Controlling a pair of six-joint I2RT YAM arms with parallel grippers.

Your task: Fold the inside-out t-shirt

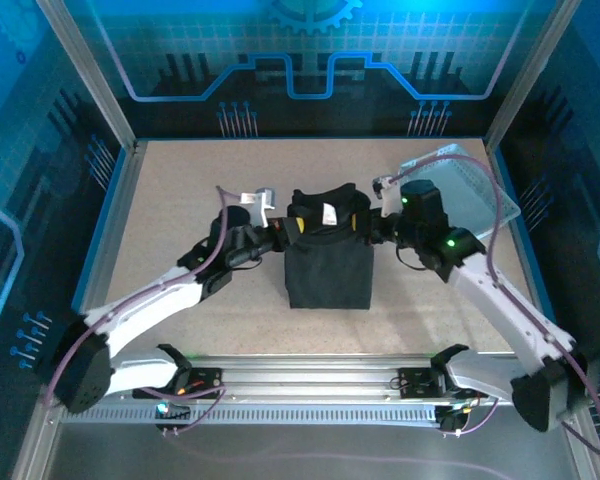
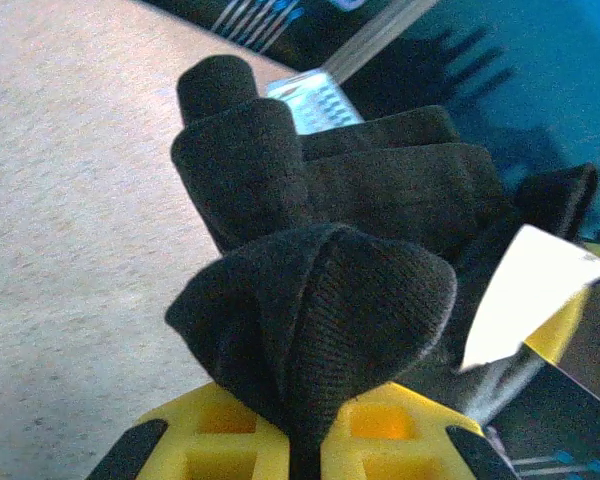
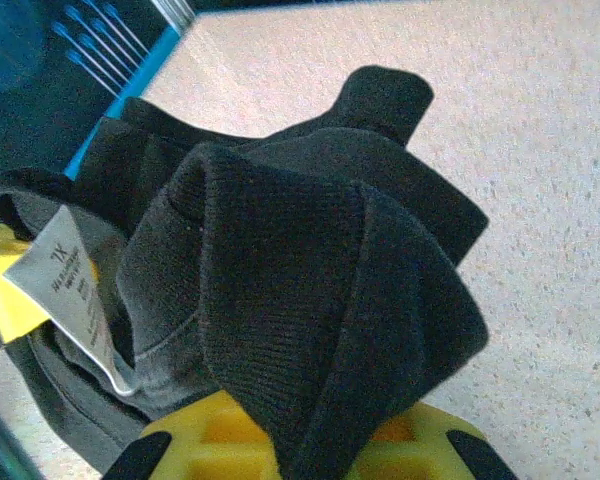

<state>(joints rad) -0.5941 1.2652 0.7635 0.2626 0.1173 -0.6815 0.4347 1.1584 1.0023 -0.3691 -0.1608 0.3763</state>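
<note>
Centrally, a plain black soft-fabric t-shirt [image 1: 327,272] hangs over the speckled beige bench [image 1: 170,200]; left tool [image 1: 283,230] and right tool [image 1: 366,226] each clamp tight on a bunched upper edge, probably to hold it taut for the next fold.

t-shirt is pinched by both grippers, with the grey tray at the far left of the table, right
No: the grey tray sits at the far right of the table, as the top external view shows. The rest holds: the left gripper and the right gripper both pinch the black t-shirt.
</note>
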